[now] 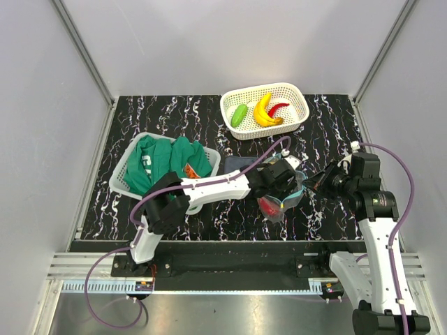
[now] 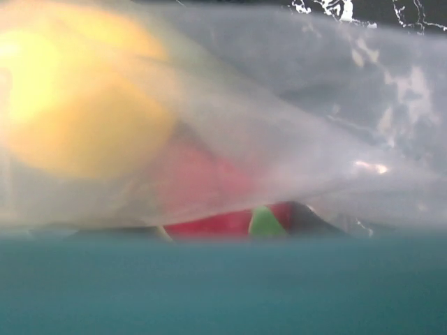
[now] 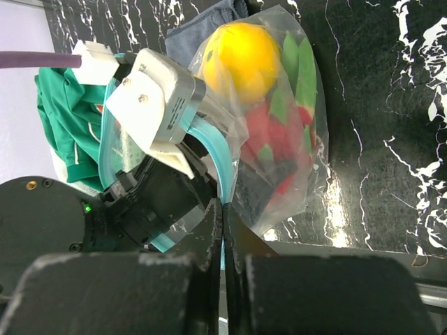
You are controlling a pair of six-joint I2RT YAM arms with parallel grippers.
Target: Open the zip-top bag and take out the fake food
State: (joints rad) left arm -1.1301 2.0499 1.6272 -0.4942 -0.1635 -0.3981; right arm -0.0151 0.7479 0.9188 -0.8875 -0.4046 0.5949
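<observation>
The zip-top bag lies at the table's front centre, its teal zip strip spread into an open loop. My right gripper is shut on that strip at the mouth's right edge; it also shows in the top view. My left gripper sits in the bag's mouth, its fingers hidden. In the bag are a yellow-orange round piece and a red fruit with green leaves. The left wrist view shows the blurred strip, the yellow piece and the red fruit through plastic.
A white basket at the back holds a banana, a green vegetable and a red chili. A second basket on the left holds green clothing. A dark cloth lies behind the bag.
</observation>
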